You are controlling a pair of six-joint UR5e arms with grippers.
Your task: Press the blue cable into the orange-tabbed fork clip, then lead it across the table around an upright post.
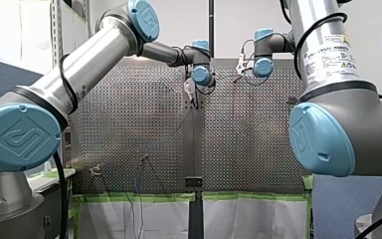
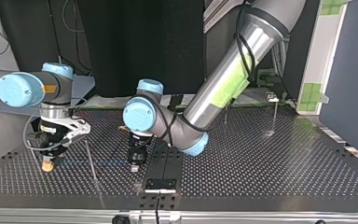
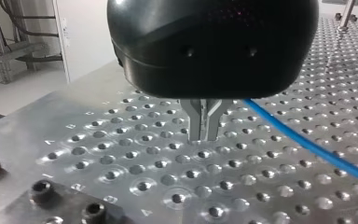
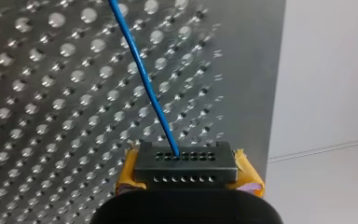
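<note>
The fingers of my right gripper (image 4: 185, 161) pinch the blue cable (image 4: 140, 70). My left gripper (image 3: 204, 135) has its fingers pressed together beside it. The clip and the post (image 2: 274, 116) both look not done yet.

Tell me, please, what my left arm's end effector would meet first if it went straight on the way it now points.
Most likely the perforated table, right under the left end effector, which points down at it. The blue cable runs beside it, off that line. Whether the tips touch is unclear.
</note>
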